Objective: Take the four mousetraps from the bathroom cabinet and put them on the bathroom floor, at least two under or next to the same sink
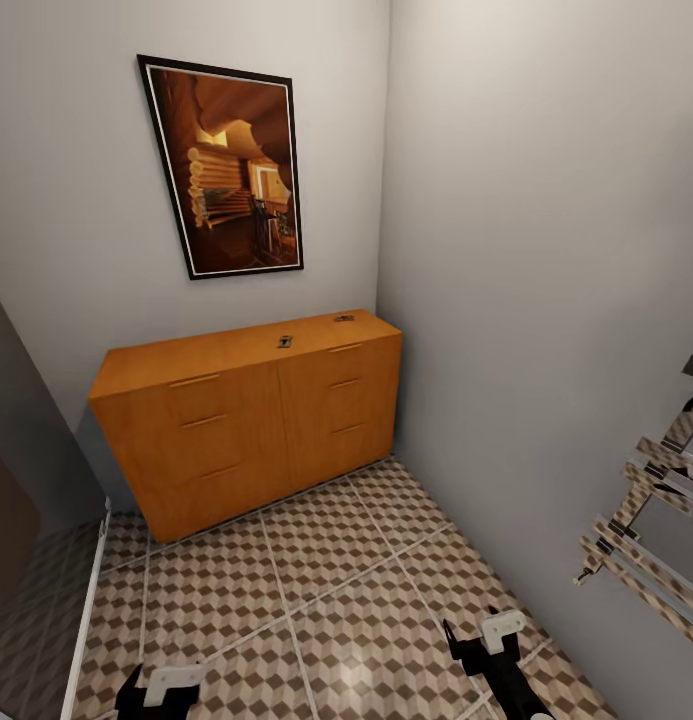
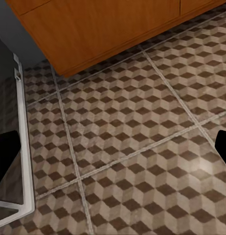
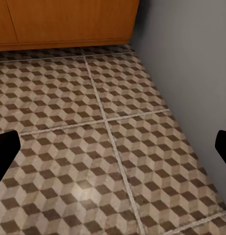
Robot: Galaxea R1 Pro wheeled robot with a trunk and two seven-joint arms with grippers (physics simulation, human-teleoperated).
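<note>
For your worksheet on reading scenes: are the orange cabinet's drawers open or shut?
Shut. Every drawer front on the cabinet sits flush with its neighbours in the head view, with no gap or pulled-out box.

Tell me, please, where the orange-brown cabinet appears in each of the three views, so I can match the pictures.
Head view: the cabinet stands mid-frame against the back wall, under the framed picture.
Left wrist view: its lower front crosses the top edge.
Right wrist view: its base fills the upper left corner.
Shared landmark: the cube-patterned bathroom floor at its foot.
</note>
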